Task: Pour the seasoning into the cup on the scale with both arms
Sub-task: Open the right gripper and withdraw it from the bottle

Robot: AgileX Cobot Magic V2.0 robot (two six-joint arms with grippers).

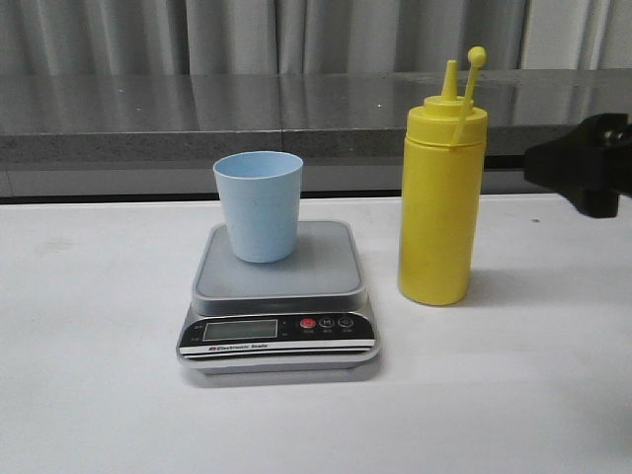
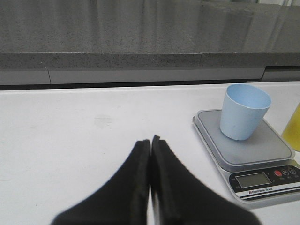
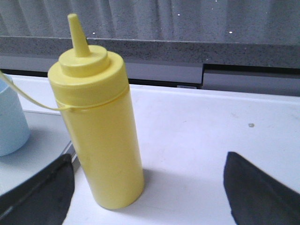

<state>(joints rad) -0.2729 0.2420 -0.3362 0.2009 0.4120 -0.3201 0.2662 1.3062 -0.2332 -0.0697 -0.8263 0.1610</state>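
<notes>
The yellow seasoning bottle (image 1: pixel 441 188) stood right of centre on the white worktop (image 1: pixel 99 395), beside the scale (image 1: pixel 278 301) holding the blue cup (image 1: pixel 259 204); the right gripper (image 3: pixel 150 183) had its jaws wide apart, empty; it should close around the bottle's middle, gently; the left gripper (image 2: pixel 150 142) was pressed closed, empty.

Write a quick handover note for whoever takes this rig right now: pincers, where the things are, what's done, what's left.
Left pincer: shut, empty, over bare table to the left of the scale.
Right pincer: open, empty, fingers to the right of the seasoning bottle, not touching it.
Cup: upright on the scale platform.
Bottle: upright on the table right of the scale, nozzle uncapped.
Done: cup placed.
Left: grasp the bottle, pour into the cup.
</notes>
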